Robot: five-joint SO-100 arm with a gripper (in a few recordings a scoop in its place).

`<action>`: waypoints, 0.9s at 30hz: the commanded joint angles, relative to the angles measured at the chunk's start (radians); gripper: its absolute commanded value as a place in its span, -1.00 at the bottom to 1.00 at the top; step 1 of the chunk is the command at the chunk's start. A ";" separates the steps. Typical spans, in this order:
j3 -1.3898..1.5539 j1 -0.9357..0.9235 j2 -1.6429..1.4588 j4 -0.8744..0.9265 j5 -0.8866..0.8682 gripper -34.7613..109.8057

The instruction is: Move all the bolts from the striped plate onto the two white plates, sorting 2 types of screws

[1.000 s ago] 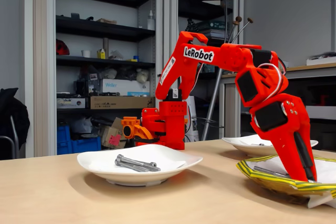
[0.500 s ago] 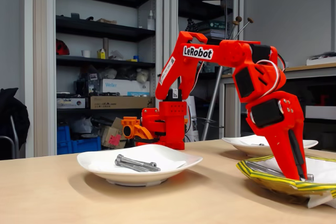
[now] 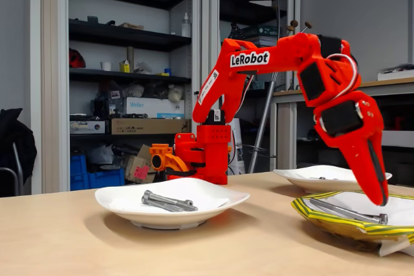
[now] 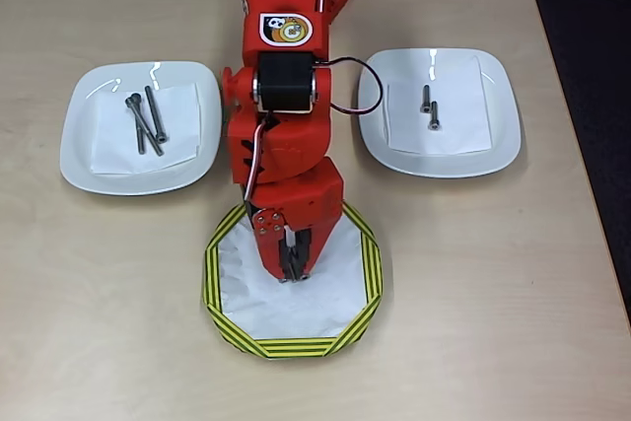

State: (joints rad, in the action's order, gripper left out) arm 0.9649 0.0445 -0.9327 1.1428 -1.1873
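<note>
One long bolt left on striped plate: hex-head long bolt point(image 3: 346, 211) lies flat on the white centre of the striped plate point(image 3: 323, 218), head end at the right in the fixed view.
Gripper: orange gripper point(image 3: 380, 197) hangs just above the head end of that bolt, not touching it as far as I can judge; tip points down.
Gripper state: fingers look pressed together in the overhead view point(image 4: 294, 268), nothing between them.
Key relation: bolt sits directly under the gripper; shaft runs from the tip leftward and slightly up in the fixed view.
Overhead: arm body covers the bolt, so its axis there can't be told.
Left white plate point(image 4: 81, 150): three long bolts point(image 4: 146, 122), crossed in a loose bundle.
Right white plate point(image 4: 498, 135): two short bolts point(image 4: 429, 107), side by side, roughly parallel.
Next move, my guess: spread the fingers, drop across the shaft, not along it.
</note>
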 commanded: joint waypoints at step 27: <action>0.098 -0.067 -0.129 -0.058 0.104 -0.45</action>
State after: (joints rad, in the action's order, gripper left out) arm 1.0646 -0.0031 -0.9695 1.0600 -1.0953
